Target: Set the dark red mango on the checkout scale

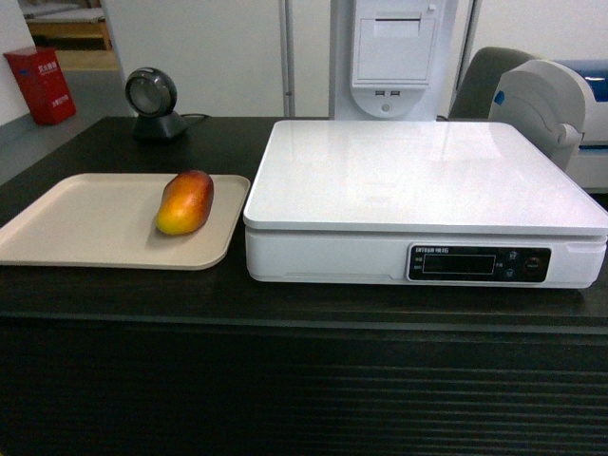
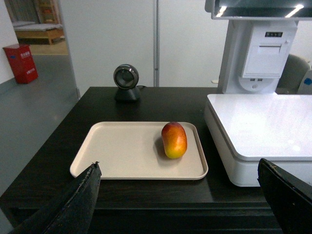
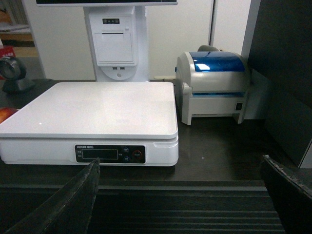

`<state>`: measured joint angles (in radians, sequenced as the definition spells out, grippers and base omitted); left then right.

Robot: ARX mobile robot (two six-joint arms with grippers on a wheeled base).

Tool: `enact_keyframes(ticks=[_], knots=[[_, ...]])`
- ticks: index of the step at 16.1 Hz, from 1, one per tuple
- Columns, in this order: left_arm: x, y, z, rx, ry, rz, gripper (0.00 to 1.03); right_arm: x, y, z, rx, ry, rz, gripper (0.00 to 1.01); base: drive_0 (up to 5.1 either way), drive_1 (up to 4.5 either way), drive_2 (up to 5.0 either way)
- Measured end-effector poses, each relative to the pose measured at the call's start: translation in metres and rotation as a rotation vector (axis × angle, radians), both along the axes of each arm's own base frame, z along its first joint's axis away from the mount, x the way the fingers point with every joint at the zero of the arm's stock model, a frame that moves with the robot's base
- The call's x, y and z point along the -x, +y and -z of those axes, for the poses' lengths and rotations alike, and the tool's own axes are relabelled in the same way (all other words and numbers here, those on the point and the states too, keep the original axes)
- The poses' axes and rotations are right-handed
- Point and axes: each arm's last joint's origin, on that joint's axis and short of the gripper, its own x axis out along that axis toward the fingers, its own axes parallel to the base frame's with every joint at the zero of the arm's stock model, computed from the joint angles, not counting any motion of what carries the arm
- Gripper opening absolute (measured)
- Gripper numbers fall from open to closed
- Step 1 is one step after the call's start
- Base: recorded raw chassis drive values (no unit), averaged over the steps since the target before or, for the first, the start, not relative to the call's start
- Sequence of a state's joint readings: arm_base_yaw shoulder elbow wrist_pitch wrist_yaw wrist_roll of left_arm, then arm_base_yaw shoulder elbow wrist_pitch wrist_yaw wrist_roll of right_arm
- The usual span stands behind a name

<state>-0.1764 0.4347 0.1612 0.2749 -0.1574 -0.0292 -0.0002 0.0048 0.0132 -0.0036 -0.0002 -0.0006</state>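
left gripper [image 2: 178, 200]: jaws stood wide apart, empty, dark finger edges framing the bottom of the left wrist view. right gripper [image 3: 178, 195]: same condition, spread and holding nothing. neither showed in the head view.

key relation: the oval dark red mango w/ orange-yellow end [image 2: 174, 140] lay ahead of the left gripper, roughly on its centre line, well apart, nothing between. long axis ran near-far from that gripper, red end away, yellow end toward it. it rested on the right part of the flat beige tray [image 2: 122, 151], near the tray's right rim. from the right wrist only a red sliver showed at the left frame edge, behind the scale's corner. judgement: left arm was nearer and better lined up; jaws would likely close across the short axis.

the large white boxy scale w/ glossy square top [image 1: 418, 176] sat just right of the tray on the black checkout counter w/ ribbed front [image 1: 304, 380]; top bare.

writing: small white brand text above the scale's dark display panel [image 3: 110, 154], too small to read. white characters on the red box [image 2: 20, 62], unreadable. blue-lidded label printer [image 3: 214, 85] and round black scanner [image 2: 126, 82]: no legible marks.
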Motion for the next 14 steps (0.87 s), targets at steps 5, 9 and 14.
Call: enact_keyframes(ticks=[5,9,14], knots=[[-0.149,-0.010,-0.007,0.011,0.122,0.170,0.98,0.000,0.000,0.000,0.000,0.000,0.000,0.98,0.0,0.00,0.0],[-0.243,-0.021,0.022,0.016,0.333,0.210,0.98,0.000,0.000,0.000,0.000,0.000,0.000,0.98,0.0,0.00,0.0],[-0.332,-0.020,0.061,0.069,0.531,0.227,0.98,0.000,0.000,0.000,0.000,0.000,0.000,0.98,0.0,0.00,0.0]])
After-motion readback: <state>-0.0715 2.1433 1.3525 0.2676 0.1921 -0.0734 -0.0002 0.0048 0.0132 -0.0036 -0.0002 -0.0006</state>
